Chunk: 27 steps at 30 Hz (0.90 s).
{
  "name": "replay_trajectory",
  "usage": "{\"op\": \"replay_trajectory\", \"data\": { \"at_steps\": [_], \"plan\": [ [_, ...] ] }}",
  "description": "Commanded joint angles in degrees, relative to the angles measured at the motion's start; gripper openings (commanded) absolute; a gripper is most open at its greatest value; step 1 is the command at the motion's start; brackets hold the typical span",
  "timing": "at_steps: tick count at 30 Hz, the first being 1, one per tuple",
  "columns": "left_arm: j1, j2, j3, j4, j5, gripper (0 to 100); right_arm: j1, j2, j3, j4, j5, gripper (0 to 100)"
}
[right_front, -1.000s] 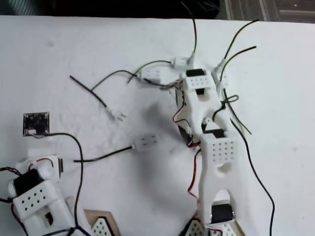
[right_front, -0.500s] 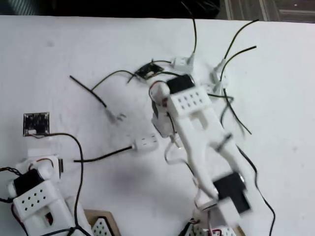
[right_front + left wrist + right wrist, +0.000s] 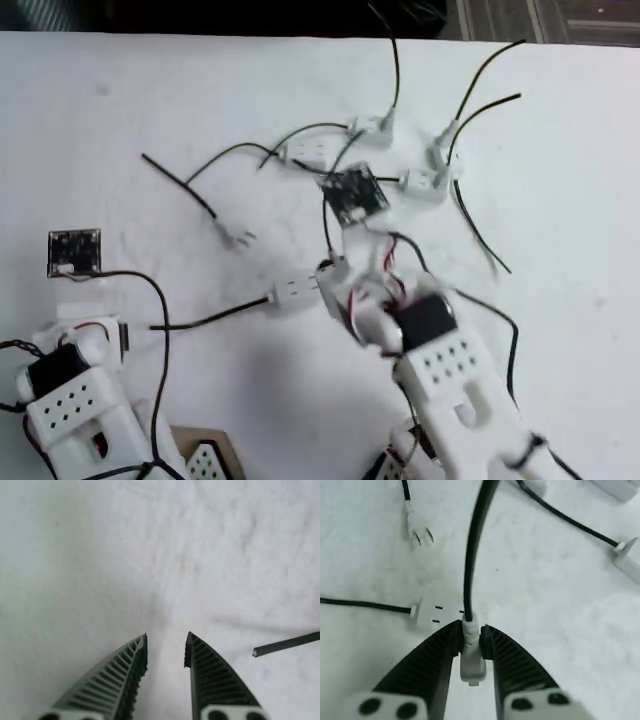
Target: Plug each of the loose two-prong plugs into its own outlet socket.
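Note:
My right gripper (image 3: 470, 627) is shut on a white plug (image 3: 471, 662) whose black cord (image 3: 472, 555) runs away from the fingers. Just beyond the fingertips lies a white outlet socket (image 3: 436, 616), slots showing. In the high view that gripper (image 3: 335, 283) sits right beside this socket (image 3: 297, 290) at mid-table. A loose two-prong plug (image 3: 238, 237) lies farther left, its prongs bare (image 3: 418, 529). My left gripper (image 3: 166, 640) is open just above the bare table at the front left, next to a black cable end (image 3: 285, 644).
Several more white sockets with black cords lie at the back: (image 3: 310, 150), (image 3: 370, 126), (image 3: 422, 182). A dark square board (image 3: 355, 193) sits among the cords, another (image 3: 73, 250) at the left. The left arm (image 3: 70, 400) fills the front left corner.
The right arm pulled back from the far sockets and swung toward the front left, bringing its gripper with the plug beside the middle socket. The left arm stayed still.

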Motion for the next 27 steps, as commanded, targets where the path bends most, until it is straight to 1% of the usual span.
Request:
{"op": "replay_trajectory", "data": {
  "at_steps": [1, 6, 12, 15, 21, 24, 27],
  "plan": [
    [0.6, -0.7, -0.3, -0.8, -0.7, 14, -1.6, -6.8, 6.7, -8.2, -2.8, 1.7],
    [0.6, -0.7, -0.3, -0.8, -0.7, 14, -3.1, -7.4, 14.1, -19.3, -7.3, 1.7],
    [0.6, -0.7, -0.3, -0.8, -0.7, 14, -3.1, -7.4, 21.8, -33.4, -7.5, 1.7],
    [0.7, -0.7, -0.3, -0.8, -0.7, 14, -3.1, -7.4, 24.6, -38.6, -7.3, 1.7],
    [0.7, -0.7, -0.3, -0.8, -0.7, 14, -3.3, -7.3, 26.1, -39.7, -7.5, 1.6],
    [0.7, -0.7, -0.3, -0.8, -0.7, 14, -4.8, -7.2, 26.7, -39.8, -7.5, 1.6],
    [0.7, -0.7, -0.3, -0.8, -0.7, 14, -5.0, -4.3, 26.4, -41.1, -7.5, 1.6]
  ]
}}
